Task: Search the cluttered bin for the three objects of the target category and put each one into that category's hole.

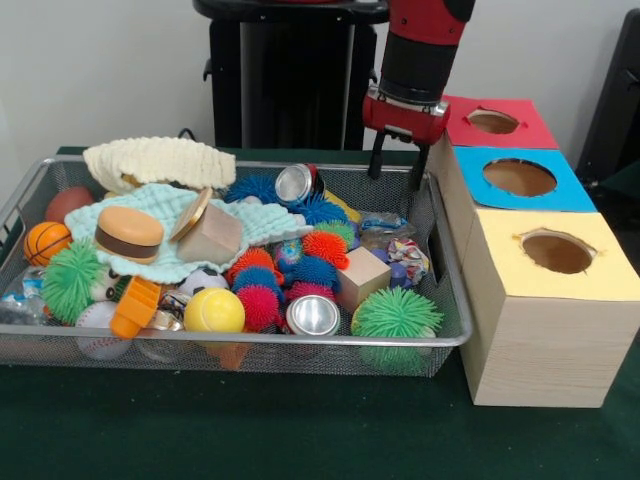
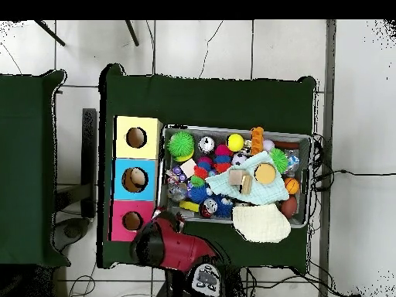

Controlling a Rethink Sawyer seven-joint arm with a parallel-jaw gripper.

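Observation:
A wire mesh bin (image 1: 250,340) holds a jumble: several spiky rubber balls such as a green one (image 1: 396,313), two silver cans (image 1: 313,314) (image 1: 296,183), wooden blocks (image 1: 361,277) (image 1: 210,237), a yellow ball (image 1: 213,311), a small basketball (image 1: 46,241) and a toy burger (image 1: 128,234). Right of the bin stand three boxes with round holes: red (image 1: 493,121), blue (image 1: 519,177) and yellow (image 1: 557,251). My gripper (image 1: 398,162) hangs open and empty over the bin's far right corner, beside the red box. In the overhead view the arm (image 2: 166,244) covers the gripper.
A cream knitted cloth (image 1: 160,160) drapes over the bin's far left rim, and a mint cloth (image 1: 255,222) lies under the burger. From above, the bin (image 2: 236,130) sits right of the yellow (image 2: 137,138), blue (image 2: 136,179) and red (image 2: 132,220) boxes on a dark green table.

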